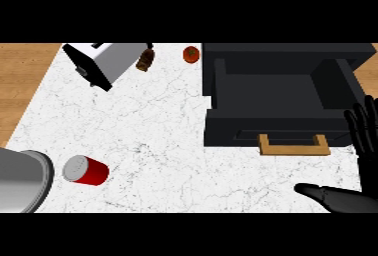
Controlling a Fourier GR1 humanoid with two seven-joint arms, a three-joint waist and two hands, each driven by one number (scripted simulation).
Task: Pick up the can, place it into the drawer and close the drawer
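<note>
The red cylindrical can with a silver metal top point(86, 170) lies on its side at the lower left of the frame, on my white marble-patterned counter point(162, 130), with its silver end turned toward the left. Just beside it, at the left edge, is a grey metal container point(22, 180); the left robot hand is out of sight, so I cannot say whether it is open or closed. My black right robot hand point(362, 150) shows at the right edge with fingers straight and upright and thumb stretched out low toward the left, released and holding nothing. The black drawer point(273, 107) stands pulled open at the upper right of the frame, its wooden handle point(294, 145) facing me and its dark inside apparently bare. The can is well apart from it. As I judge it, the step in hand is the pick, and nothing of the task is done yet. To do it well I would come down over the can's red middle, fingers across its round body rather than along it, since a can on its side may roll away under a glancing touch. I would close round it before lifting, then carry it high enough to pass the drawer's front wall. The white toaster point(107, 62), brown bottle point(145, 59) and red tomato point(191, 54) along the top of the frame lie away from that path.
</note>
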